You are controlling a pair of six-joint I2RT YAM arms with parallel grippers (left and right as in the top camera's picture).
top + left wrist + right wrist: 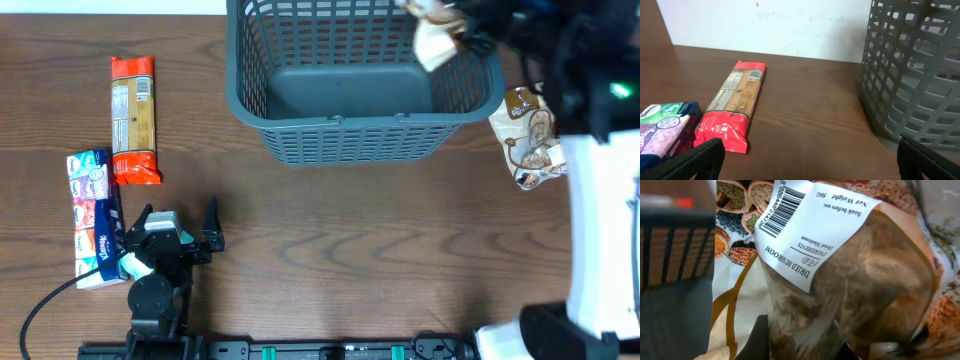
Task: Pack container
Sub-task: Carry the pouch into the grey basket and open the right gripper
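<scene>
Gripping one mushroom bag point(850, 280) over one basket point(340, 140), the right hand point(807, 345) hangs; left hand point(178, 225) gapes by one tissue pack point(90, 215).

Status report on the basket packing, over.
Left gripper open, parked by the tissue pack. Right gripper shut on mushroom bag above the basket, far-right corner. Basket looks empty; nothing in the way.

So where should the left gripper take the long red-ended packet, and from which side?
Take the long packet at its middle, across its narrow width, coming straight down from above. It lies flat, long sides free, while its near end sits close to the tissue pack. The open left gripper probably spans it.
</scene>
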